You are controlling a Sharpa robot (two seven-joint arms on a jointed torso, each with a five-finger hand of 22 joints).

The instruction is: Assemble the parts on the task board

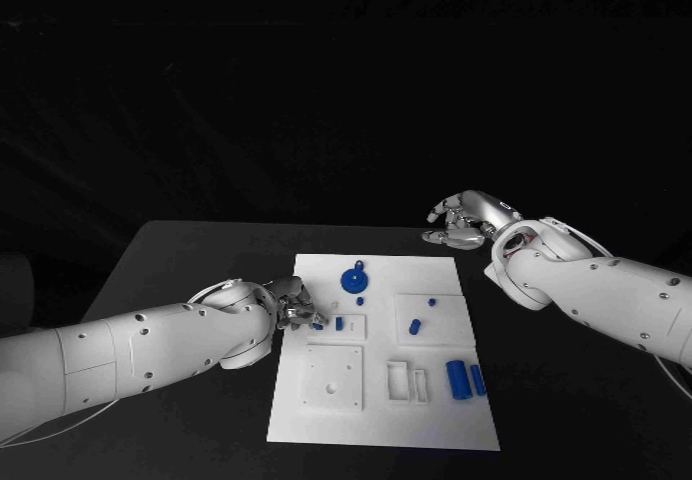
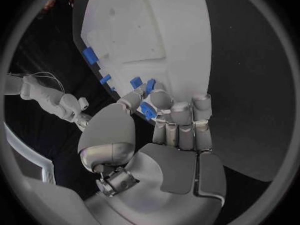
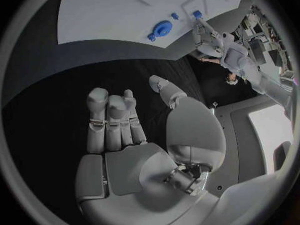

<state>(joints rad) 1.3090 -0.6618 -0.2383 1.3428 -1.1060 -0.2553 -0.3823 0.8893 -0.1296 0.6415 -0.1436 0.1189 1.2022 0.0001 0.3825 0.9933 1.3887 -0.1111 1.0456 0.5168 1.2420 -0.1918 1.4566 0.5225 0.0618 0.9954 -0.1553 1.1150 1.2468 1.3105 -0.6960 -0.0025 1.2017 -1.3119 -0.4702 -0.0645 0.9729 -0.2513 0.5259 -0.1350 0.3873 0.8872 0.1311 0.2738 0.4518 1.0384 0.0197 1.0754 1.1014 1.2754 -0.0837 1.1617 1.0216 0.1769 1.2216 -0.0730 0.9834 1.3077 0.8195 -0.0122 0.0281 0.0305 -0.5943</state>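
Note:
The white task board (image 1: 433,420) lies in the middle of the black table. At the board's left edge my left hand (image 1: 293,300) pinches a small blue part (image 2: 147,111) between thumb and fingers, just over the board surface. A blue gear (image 1: 355,279) sits near the board's far end, with a tiny blue peg (image 1: 359,299) just in front of it. A short blue piece (image 1: 339,323) lies beside the left hand, and another (image 1: 414,325) lies mid-board. My right hand (image 1: 469,220) hovers over the bare table beyond the board's far right corner, fingers apart and holding nothing.
Two blue cylinders (image 1: 466,379) lie side by side at the board's right edge. A raised white square block (image 1: 335,377) and narrow white slots (image 1: 407,380) occupy the board's near half. Black table (image 1: 188,260) surrounds the board on all sides.

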